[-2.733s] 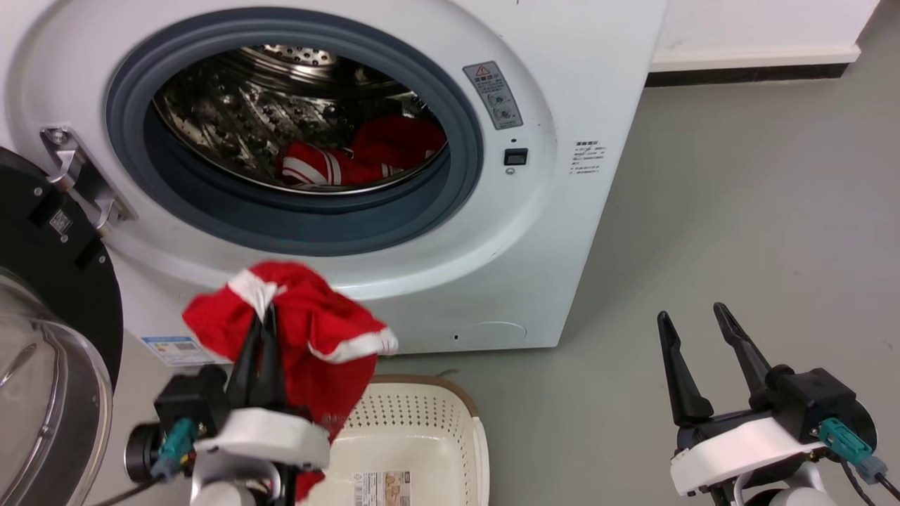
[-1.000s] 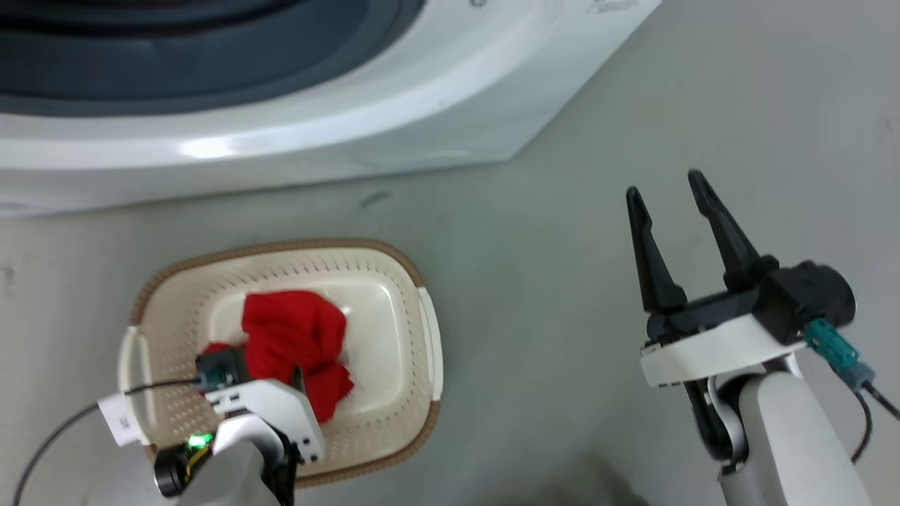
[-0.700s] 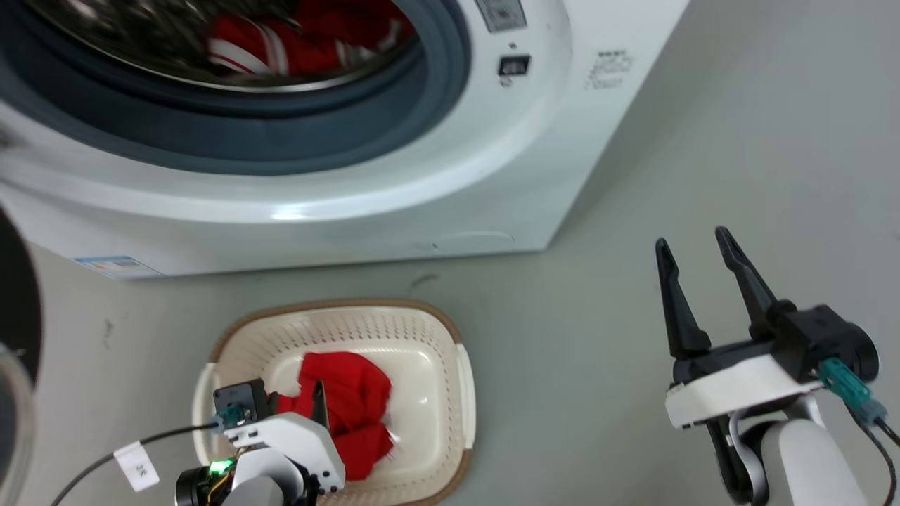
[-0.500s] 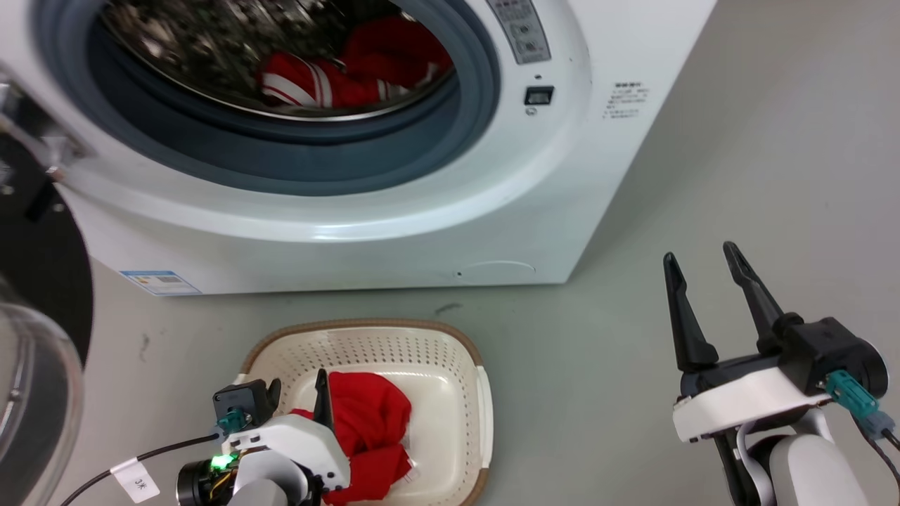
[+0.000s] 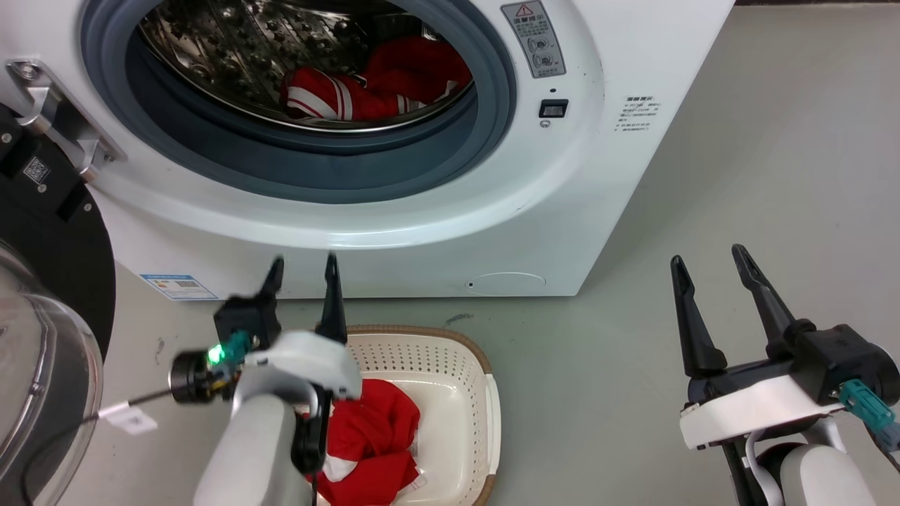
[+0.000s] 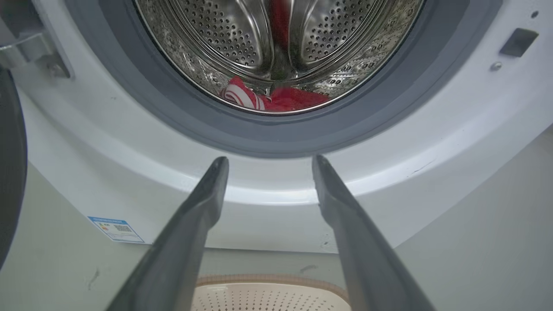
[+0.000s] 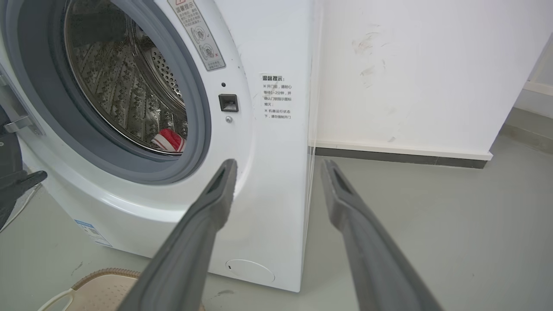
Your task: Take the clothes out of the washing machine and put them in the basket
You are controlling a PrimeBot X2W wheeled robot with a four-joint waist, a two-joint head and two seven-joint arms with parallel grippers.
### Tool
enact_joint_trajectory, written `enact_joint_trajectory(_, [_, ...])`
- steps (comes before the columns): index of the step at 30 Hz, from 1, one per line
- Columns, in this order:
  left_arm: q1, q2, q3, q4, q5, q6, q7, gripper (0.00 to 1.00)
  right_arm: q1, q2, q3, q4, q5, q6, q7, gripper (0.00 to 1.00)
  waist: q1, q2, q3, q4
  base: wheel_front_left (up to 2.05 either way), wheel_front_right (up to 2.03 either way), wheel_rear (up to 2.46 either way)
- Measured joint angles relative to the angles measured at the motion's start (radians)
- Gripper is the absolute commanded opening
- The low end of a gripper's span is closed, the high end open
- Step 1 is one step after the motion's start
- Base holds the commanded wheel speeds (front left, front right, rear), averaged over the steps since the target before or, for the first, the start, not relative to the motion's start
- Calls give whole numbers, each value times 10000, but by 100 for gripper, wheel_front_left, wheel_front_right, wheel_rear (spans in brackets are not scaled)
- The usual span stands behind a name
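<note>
Grey floor (image 5: 738,154) runs up to the white washing machine (image 5: 583,183), whose door (image 5: 42,295) hangs open off to the left of the left claw (image 5: 303,261). That claw is spread and empty, and its fingers point up at the porthole. Just below and behind it sits the basket (image 5: 450,336) with one red garment (image 5: 376,429) lying inside. Ahead of it, higher and slightly to its right, the striped red clothes (image 5: 380,84) lie at the bottom of the drum (image 5: 225,49). The right claw (image 5: 707,254) is also spread and holds nothing, well off to the right over bare floor.

The step in hand looks to be a reach into the drum for the next garment. The claw should rise enough to clear the grey rubber seal (image 5: 316,179) before it goes forward. Keeping the fingers wide, it should steer a touch right and come down on the top of the heap. Closing on a thick bunch of cloth rather than a thin edge should hold better. Lifting before drawing back should keep the fabric from snagging on the seal.
</note>
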Motion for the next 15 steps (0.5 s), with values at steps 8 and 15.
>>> enact_joint_trajectory(8, [-1888, 366, 368, 75, 566, -186, 0, 100, -28, 0, 125, -224, 161, 0, -17, 100, 0, 0, 347, -256, 0, 0, 0])
enact_joint_trajectory(15, [-3908, 1070, 397, 1407, 920, -389, 0, 100, -328, 0, 330, -163, 426, 0, -255, 100, 1, 0, 948, -679, 0, 0, 0])
